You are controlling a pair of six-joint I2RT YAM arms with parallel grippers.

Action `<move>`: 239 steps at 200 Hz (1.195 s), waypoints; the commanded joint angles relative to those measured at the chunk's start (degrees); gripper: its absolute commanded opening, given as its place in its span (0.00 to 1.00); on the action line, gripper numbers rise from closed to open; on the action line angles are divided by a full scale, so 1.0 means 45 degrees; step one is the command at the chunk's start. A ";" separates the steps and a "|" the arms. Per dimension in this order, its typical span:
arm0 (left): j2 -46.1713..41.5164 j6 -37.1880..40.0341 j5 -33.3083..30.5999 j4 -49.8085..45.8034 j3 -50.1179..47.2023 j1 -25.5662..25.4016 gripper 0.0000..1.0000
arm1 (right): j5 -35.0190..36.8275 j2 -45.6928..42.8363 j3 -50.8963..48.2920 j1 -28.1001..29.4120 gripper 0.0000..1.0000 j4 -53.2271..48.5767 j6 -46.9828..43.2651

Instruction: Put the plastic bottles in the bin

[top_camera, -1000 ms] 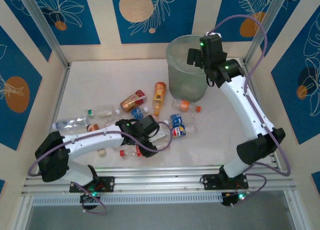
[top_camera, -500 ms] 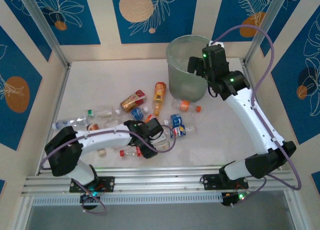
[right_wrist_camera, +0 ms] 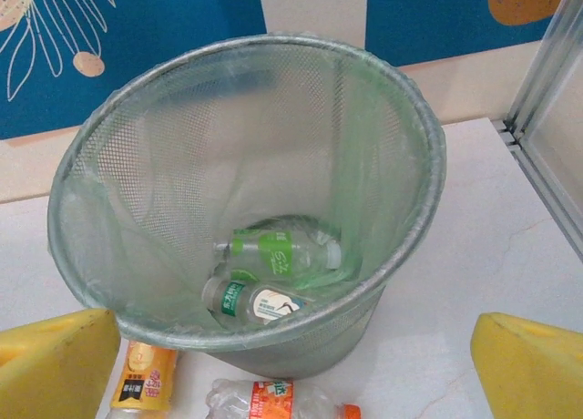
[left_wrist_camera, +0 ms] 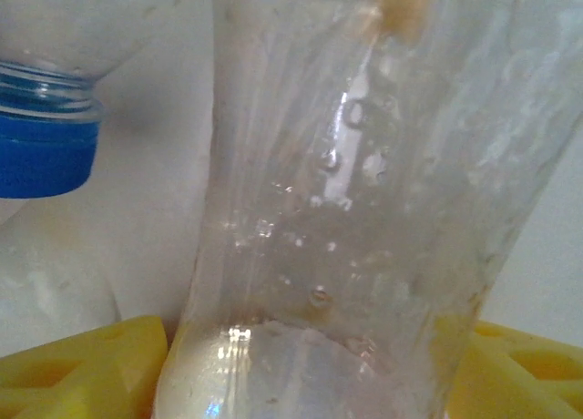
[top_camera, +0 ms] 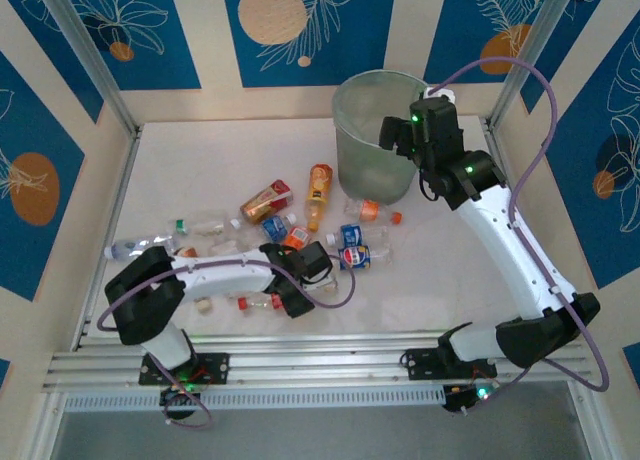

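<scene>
Blue-and-cream panels [top_camera: 110,40] are walling a white table [top_camera: 200,160]; the bin [top_camera: 370,140] is standing at one o'clock, two plastic bottles [right_wrist_camera: 273,253] lying inside it, the rest lying scattered around centre. The right gripper [top_camera: 398,132] is hovering beside its rim, jaws wide apart and empty. The left gripper [top_camera: 305,272], at six o'clock of centre, is pinching a clear bottle [left_wrist_camera: 346,209], pads against both sides. The bottle is looking light, crushable and slick; mid-body is probably the safest hold.

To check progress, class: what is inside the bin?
Two clear bottles with green labels lie on the bottom of the bin, inside a green liner. The near wall covers part of the bottom, so more could be hidden there.
</scene>
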 commanded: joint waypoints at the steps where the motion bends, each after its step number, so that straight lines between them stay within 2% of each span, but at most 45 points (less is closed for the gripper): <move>1: 0.0073 0.0217 -0.0180 -0.0070 0.0287 -0.0231 0.78 | 0.0326 -0.0467 -0.0178 0.0076 0.99 0.0558 0.0202; 25: 0.0180 0.0229 -0.0180 -0.0036 0.0326 -0.0270 0.76 | 0.0370 -0.0544 -0.0334 0.0076 0.99 0.0663 0.0208; 56: 0.0241 0.0233 -0.0249 -0.0084 0.0384 -0.0275 0.64 | 0.0374 -0.0566 -0.0399 0.0076 0.99 0.0678 0.0272; 119: -0.0604 0.0201 -0.0044 -0.0436 0.0676 -0.0411 0.48 | 0.0454 -0.0644 -0.0496 0.0076 0.99 0.0800 0.0303; 239: -0.2479 0.0151 -0.0142 -0.1028 0.2160 -0.0479 0.43 | 0.0882 -0.0756 -0.0892 0.0057 0.99 0.0399 0.0584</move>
